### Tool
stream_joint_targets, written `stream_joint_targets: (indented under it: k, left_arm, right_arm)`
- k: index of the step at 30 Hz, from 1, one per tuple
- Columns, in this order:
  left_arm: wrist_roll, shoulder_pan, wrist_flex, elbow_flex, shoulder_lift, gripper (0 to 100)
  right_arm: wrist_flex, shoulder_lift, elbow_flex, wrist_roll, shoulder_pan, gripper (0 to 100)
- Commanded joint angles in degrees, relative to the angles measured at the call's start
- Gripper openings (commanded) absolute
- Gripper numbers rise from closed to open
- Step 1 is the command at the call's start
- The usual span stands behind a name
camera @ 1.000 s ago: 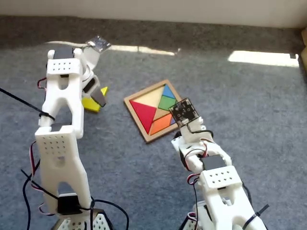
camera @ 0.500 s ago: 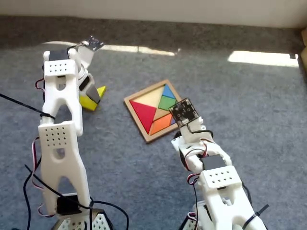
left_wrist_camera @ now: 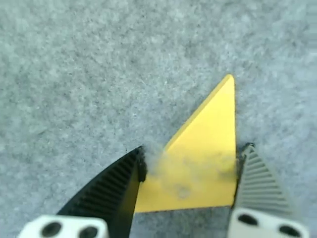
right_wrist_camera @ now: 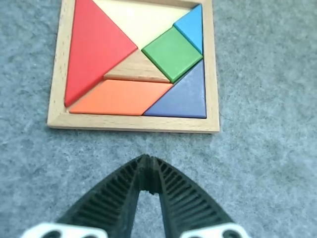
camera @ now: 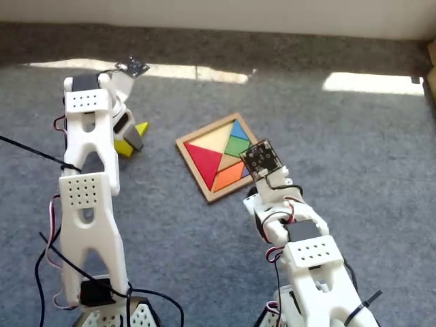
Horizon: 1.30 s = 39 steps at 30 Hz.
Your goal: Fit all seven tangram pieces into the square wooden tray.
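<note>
The left gripper (left_wrist_camera: 190, 156) clamps a yellow triangle (left_wrist_camera: 205, 148) on the grey carpet (left_wrist_camera: 99, 74). Its black finger (left_wrist_camera: 116, 186) presses one edge of the piece and its pale finger (left_wrist_camera: 257, 181) the opposite edge. The triangle's sharp point juts out ahead, beyond the fingertips.

The right gripper (right_wrist_camera: 148, 168) hangs just short of the square wooden tray (right_wrist_camera: 133, 123), its jaws drawn together with the tips touching and nothing between them. The tray lies flat directly ahead of those tips, its near rim a little way off.

Inside the tray, nearest the right gripper, sit an orange parallelogram (right_wrist_camera: 121, 96) and a dark blue triangle (right_wrist_camera: 185, 94). Beyond them lie a large red triangle (right_wrist_camera: 94, 47), a green square (right_wrist_camera: 172, 53), a light blue triangle (right_wrist_camera: 192, 27) and an empty gap with a cream floor (right_wrist_camera: 138, 20). A small wood-coloured triangular patch (right_wrist_camera: 136, 69) shows between the red, green and orange pieces.

From above, the tray rests between the two arms, well apart from the yellow triangle.
</note>
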Motion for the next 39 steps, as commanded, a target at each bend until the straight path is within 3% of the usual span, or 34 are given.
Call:
stream_joint_targets:
  k: [1, 5, 9, 15, 21, 24, 32, 39]
  left_arm:
    - [-0.8, 0.5, 6.2, -1.5, 0.8, 22]
    - [0.7, 1.3, 8.5, -2.6, 0.7, 19]
    - [8.4, 1.9, 8.7, -2.4, -0.7, 23]
    - [12.8, 4.5, 8.8, 12.1, -13.2, 25]
    - [12.5, 4.9, 8.4, 27.3, -34.8, 31]
    - [7.2, 3.1, 8.3, 30.1, -40.3, 34]
    - [-2.0, -1.5, 2.9, 30.0, -30.3, 32]
    - [-2.5, -0.5, 0.5, 28.1, -18.9, 31]
  right_arm:
    - [-1.2, -1.5, -0.2, 0.4, 0.5, 0.6]
    - [-1.2, -1.5, -0.2, 0.4, 0.6, 0.6]
    - [-1.2, -1.5, -0.2, 0.4, 0.8, 0.6]
    - [-1.1, -1.5, -0.2, 0.4, 0.8, 0.6]
    - [-1.1, -1.5, -0.2, 0.4, 0.8, 0.6]
    - [-1.1, -1.5, -0.2, 0.4, 0.8, 0.6]
    - [-1.1, -1.5, -0.2, 0.4, 0.8, 0.6]
    - [-1.2, -1.4, -0.2, 0.3, 0.8, 0.6]
